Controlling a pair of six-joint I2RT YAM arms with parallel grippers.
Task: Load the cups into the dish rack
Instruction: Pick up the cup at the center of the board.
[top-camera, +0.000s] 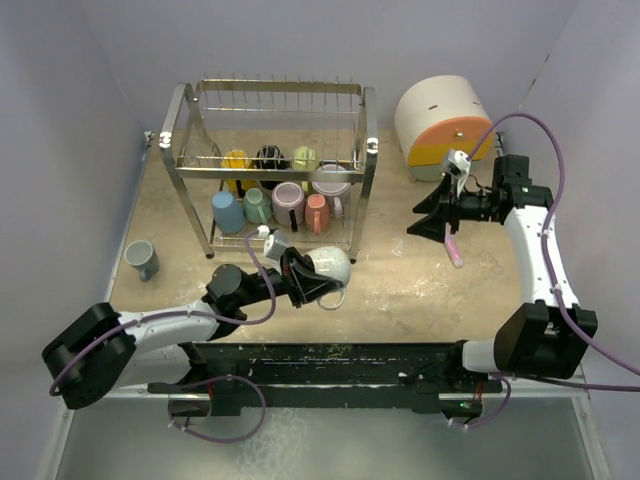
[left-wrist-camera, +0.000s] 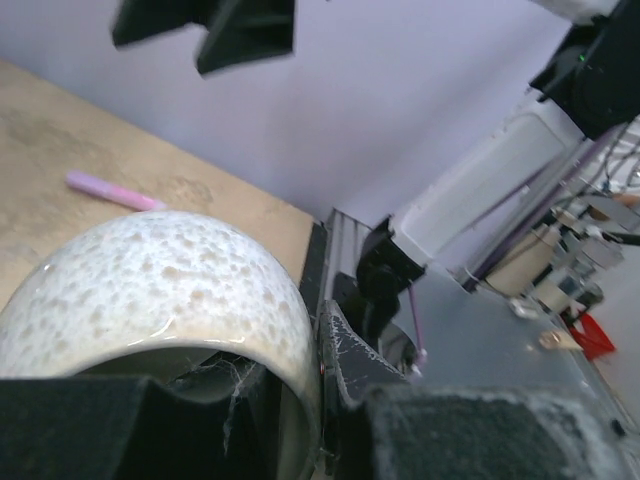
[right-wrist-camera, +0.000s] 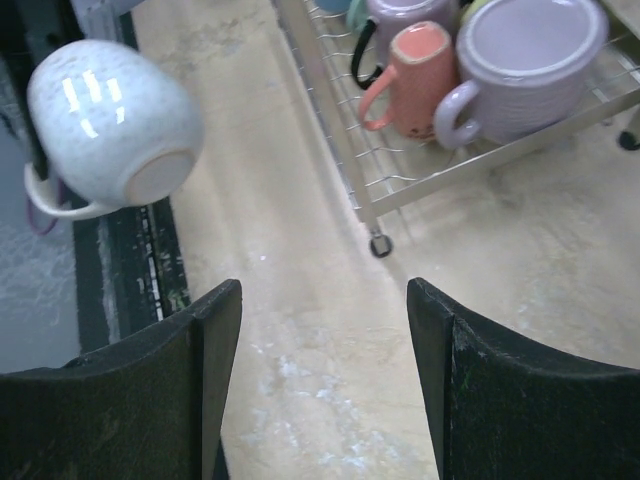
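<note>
The left gripper is clamped on the rim of the white speckled mug, one finger inside the mouth and one outside the wall, a pinch that suits a cup whose body looks too wide to span. It carries the mug on its side, base pointing away from the wrist and handle toward the near edge, just in front of the dish rack, probably so it can enter through the open front of the lower tier. That tier already holds a crowd of mugs, with the salmon mug and lavender mug nearest the front, so free room looks tight. A grey-blue mug stands alone on the table left of the rack, not yet loaded. The right gripper hangs with jaws spread and nothing between them, off to the right above the pink stick – clear of the left arm's path
</note>
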